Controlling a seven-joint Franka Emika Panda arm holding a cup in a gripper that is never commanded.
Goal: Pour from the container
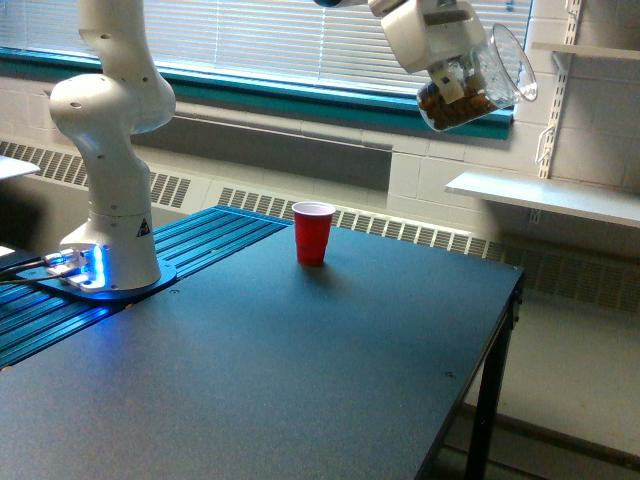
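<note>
The arm's base (108,262) stands at the exterior view's left of the bench (300,380). A red cup (313,233) waits upright near the bench's far left corner, likely as the receiver. High on the right, well apart from it, the tool (452,72) is clamped on the clear cup (480,85), tipped sideways with brown bits pooled low.
</note>
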